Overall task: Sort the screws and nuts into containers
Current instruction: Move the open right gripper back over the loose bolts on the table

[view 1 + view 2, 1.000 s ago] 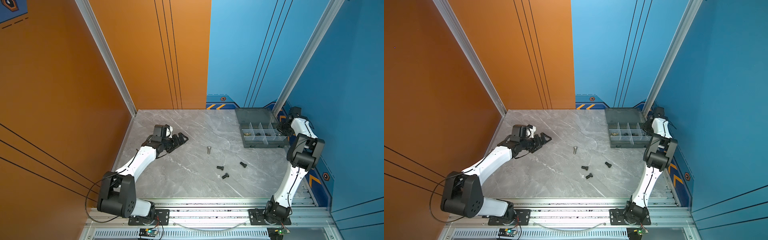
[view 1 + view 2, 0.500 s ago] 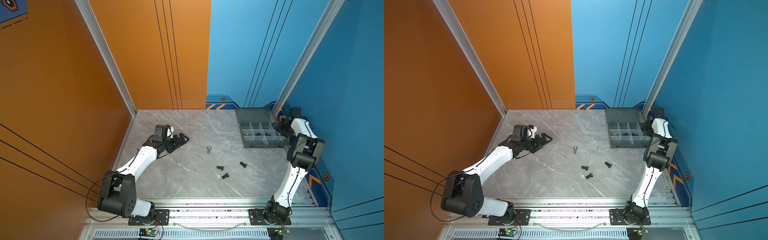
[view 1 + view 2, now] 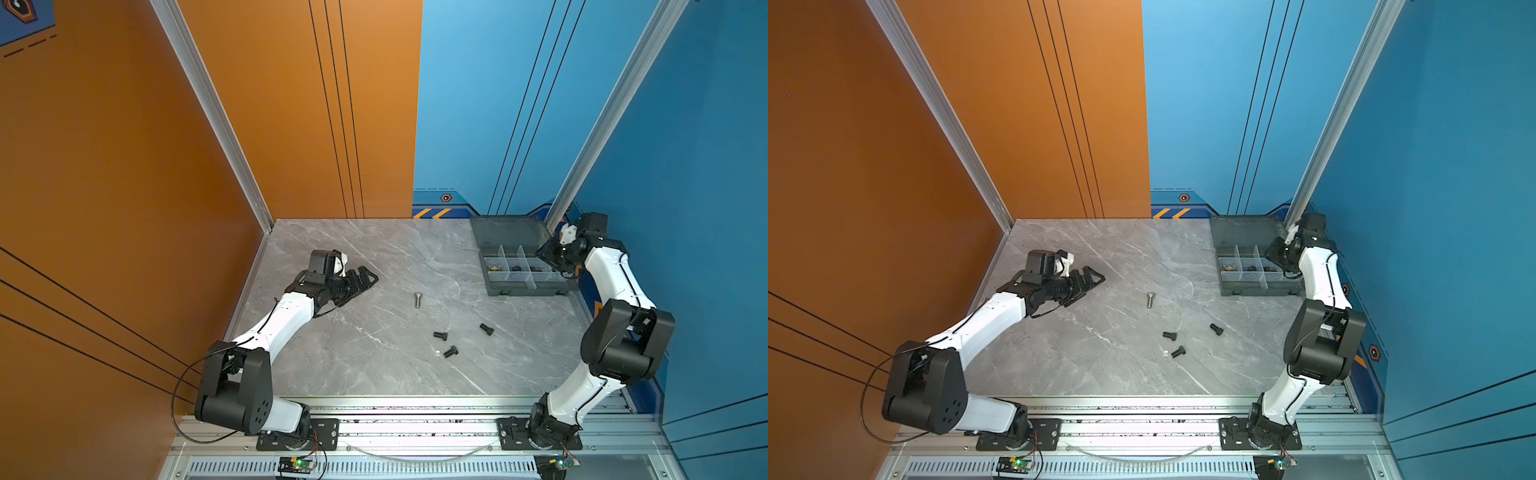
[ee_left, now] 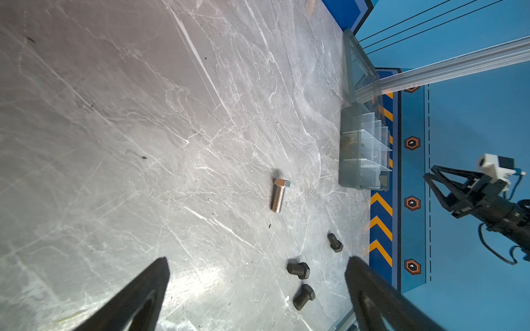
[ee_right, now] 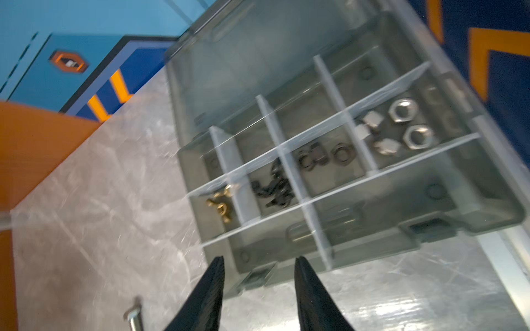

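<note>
My right gripper point(image 5: 259, 259) hangs half open and empty by the box point(image 5: 387, 232), where the nuts point(image 5: 415, 137) lie, so I think my next job is grabbing a screw point(image 3: 486, 329) off the table point(image 3: 353, 365).

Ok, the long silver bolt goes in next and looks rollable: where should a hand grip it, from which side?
Probably the threaded shank of the silver bolt, mid-length, coming straight down with jaws across it: it lies flat on the table, alone, both long sides free.
</note>
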